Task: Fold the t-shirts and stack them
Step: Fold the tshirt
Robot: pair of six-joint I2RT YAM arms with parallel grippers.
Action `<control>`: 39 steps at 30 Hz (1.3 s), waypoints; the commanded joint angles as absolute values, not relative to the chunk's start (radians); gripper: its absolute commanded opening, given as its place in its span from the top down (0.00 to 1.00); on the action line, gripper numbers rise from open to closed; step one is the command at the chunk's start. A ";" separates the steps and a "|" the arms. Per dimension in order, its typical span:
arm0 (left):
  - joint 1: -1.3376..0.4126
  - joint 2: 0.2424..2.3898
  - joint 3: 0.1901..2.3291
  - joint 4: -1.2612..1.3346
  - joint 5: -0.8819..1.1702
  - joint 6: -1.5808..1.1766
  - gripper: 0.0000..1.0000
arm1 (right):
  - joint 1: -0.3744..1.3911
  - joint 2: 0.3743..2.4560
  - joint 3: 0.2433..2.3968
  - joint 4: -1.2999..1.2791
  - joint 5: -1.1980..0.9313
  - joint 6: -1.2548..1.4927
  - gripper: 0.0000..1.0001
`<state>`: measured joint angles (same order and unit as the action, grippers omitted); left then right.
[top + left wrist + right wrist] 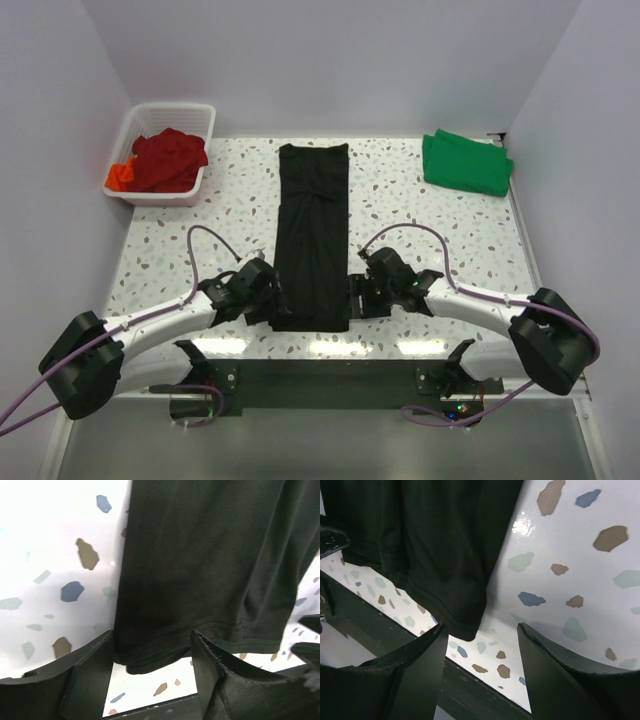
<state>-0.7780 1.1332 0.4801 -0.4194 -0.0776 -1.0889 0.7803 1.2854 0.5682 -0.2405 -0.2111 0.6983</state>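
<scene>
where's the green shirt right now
In the top view the green t-shirt lies folded at the table's far right corner, apart from the long black t-shirt in the middle and across from the white basket.

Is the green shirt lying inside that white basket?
No, the green shirt sits folded on the table's far right corner, while the white basket at the far left holds red and orange cloth.

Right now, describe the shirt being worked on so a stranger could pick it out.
On the speckled table, look at the centre, between the two arms. The black t-shirt lies there as one long narrow strip, unlike the folded green t-shirt at the far right.
</scene>
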 commanded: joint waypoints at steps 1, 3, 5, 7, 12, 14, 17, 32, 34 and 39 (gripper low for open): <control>-0.772 1.169 0.416 -0.420 -0.032 -1.111 0.36 | 0.792 1.318 0.539 -0.127 -0.296 0.768 0.39; -0.772 1.160 0.402 -0.425 -0.018 -1.111 0.39 | 0.795 1.328 0.531 -0.095 -0.302 0.802 0.41; -0.770 1.138 0.388 -0.434 -0.008 -1.126 0.42 | 0.805 1.327 0.520 -0.075 -0.305 0.818 0.41; -0.770 1.103 0.368 -0.457 -0.006 -1.144 0.43 | 0.813 1.327 0.506 -0.060 -0.308 0.842 0.42; -0.770 1.010 0.318 -0.538 -0.017 -1.186 0.46 | 0.824 1.324 0.468 0.003 -0.322 0.900 0.45; -0.770 0.983 0.316 -0.569 -0.026 -1.193 0.47 | 0.827 1.338 0.456 0.047 -0.322 0.914 0.46; -0.770 0.976 0.321 -0.606 -0.046 -1.198 0.48 | 0.833 1.361 0.453 0.067 -0.319 0.925 0.49; -0.770 1.012 0.316 -0.577 -0.049 -1.195 0.70 | 0.864 1.345 0.436 0.052 -0.259 0.948 0.57; -0.772 1.012 0.316 -0.575 -0.052 -1.195 0.76 | 0.868 1.344 0.436 0.045 -0.256 0.946 0.61; -0.770 1.023 0.331 -0.586 -0.067 -1.187 0.85 | 0.870 1.347 0.436 0.034 -0.245 0.940 0.73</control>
